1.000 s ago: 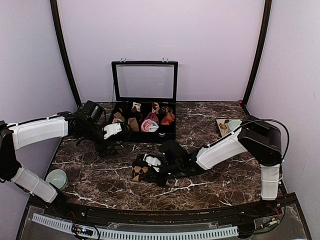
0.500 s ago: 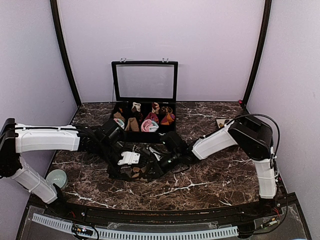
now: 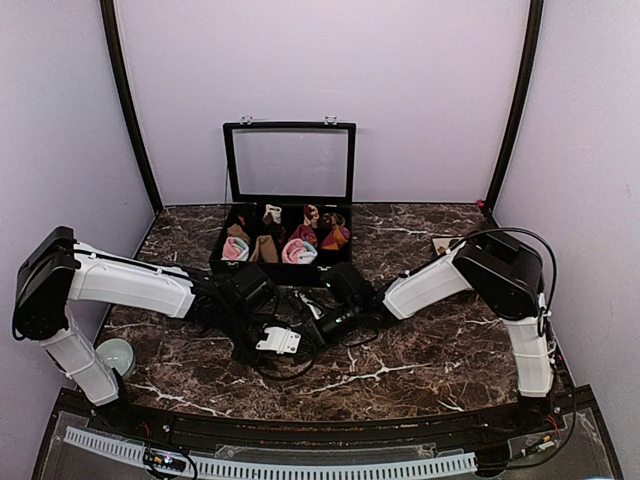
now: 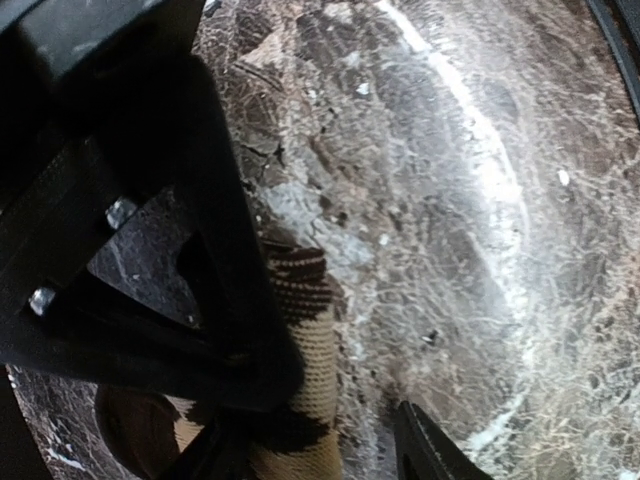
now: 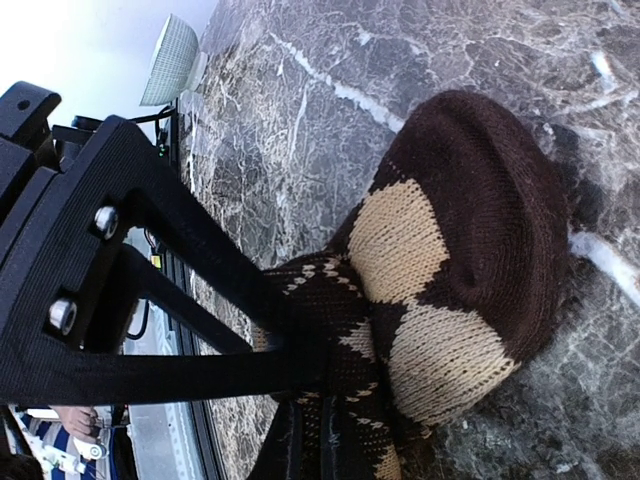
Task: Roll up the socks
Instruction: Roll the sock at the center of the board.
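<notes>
Before the black compartment box (image 3: 338,268), the right gripper (image 5: 300,370) pinched the brown-and-beige diamond-knit sock (image 5: 450,250) in its jaws; the left gripper (image 4: 345,420), jaws parted, might let it unroll.

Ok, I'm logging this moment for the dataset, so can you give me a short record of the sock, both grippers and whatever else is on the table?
sock: brown-and-beige diamond sock, bunched on the marble table
right gripper: shut on the sock
left gripper: open, one finger against the sock
box: far centre, lid up, sock rolls in its compartments
bowl: near-left edge of the table
magenta sock: rolled in a box compartment
</notes>
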Motion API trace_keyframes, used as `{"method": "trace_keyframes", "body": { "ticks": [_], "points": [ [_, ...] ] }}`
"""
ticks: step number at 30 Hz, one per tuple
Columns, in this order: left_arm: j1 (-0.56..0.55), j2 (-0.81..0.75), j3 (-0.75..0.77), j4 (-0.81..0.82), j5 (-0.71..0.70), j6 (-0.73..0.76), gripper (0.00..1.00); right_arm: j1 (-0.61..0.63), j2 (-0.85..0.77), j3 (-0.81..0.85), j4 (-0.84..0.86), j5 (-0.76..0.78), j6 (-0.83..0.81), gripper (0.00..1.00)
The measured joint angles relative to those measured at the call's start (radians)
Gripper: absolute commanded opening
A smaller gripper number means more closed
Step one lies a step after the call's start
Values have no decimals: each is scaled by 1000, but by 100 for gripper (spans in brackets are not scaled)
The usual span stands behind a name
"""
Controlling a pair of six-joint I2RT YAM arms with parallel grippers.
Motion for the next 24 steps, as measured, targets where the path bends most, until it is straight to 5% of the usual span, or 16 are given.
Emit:
{"method": "trace_keyframes", "body": {
  "ticks": [2,5,6,9,16,17,18,24],
  "points": [
    [-1,10,0,16,-17,3,40,-1,1,-1,4,-2,10,0],
    [-5,30,0,44,-43,10,3,-2,1,-3,11,-2,20,5],
    [-5,38,2,53,-51,11,0,-2,1,-5,12,-2,28,9],
    [-5,47,19,33,-59,8,0,-6,0,-9,17,-8,37,30],
    [26,75,58,-2,21,-53,0,-5,-84,-108,68,105,19,59],
    [39,83,68,-10,50,-67,0,-8,-111,-151,89,134,8,72],
    [54,94,80,-22,80,-81,0,-8,-142,-185,101,163,-2,96],
    [123,188,177,-134,289,-118,0,-27,-310,-354,149,399,-57,99]
  ]
}}
